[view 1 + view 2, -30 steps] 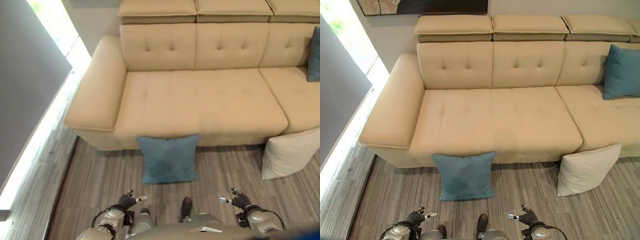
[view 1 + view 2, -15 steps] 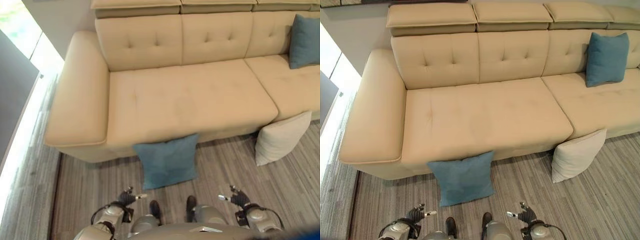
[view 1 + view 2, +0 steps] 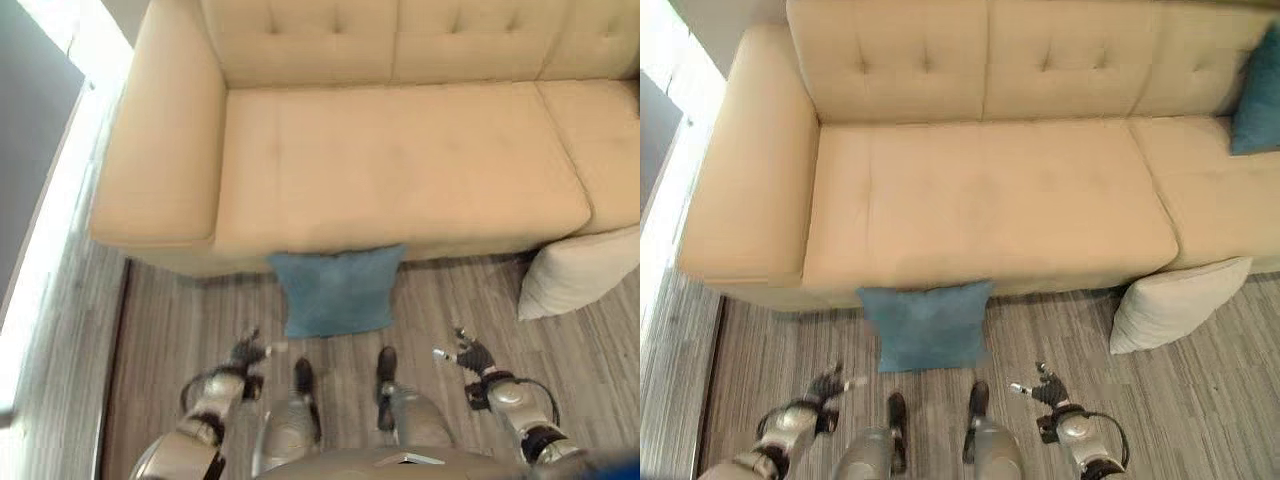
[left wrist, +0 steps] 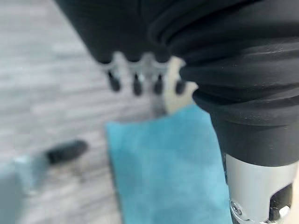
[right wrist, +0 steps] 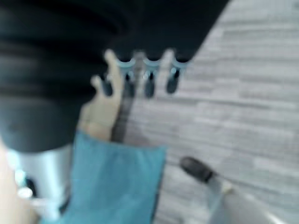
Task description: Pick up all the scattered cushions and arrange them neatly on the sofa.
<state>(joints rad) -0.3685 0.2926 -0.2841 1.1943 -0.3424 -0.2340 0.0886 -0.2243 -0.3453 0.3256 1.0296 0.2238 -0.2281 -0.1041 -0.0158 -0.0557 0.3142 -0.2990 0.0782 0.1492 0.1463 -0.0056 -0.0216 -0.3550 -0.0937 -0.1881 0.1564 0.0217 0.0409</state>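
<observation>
Both hands are empty, their fingers loosely spread and touching nothing: the left hand hangs low over the floor at the near left, the right hand at the near right, each well short of any cushion. Between them and a little farther off, the blue cushion stands on the floor, leaning against the front of the sofa below the left seat. A white cushion leans the same way farther right, against the sofa front where the seat steps forward. A second blue cushion is already up on the far right seat against the backrest. By the look of it, the step in hand is the approach to the near blue cushion, with no grasp begun. The next move calls for bringing both hands forward and down to its two side edges, closing on it, then lifting it clear of the seat front and setting it upright against the backrest.
</observation>
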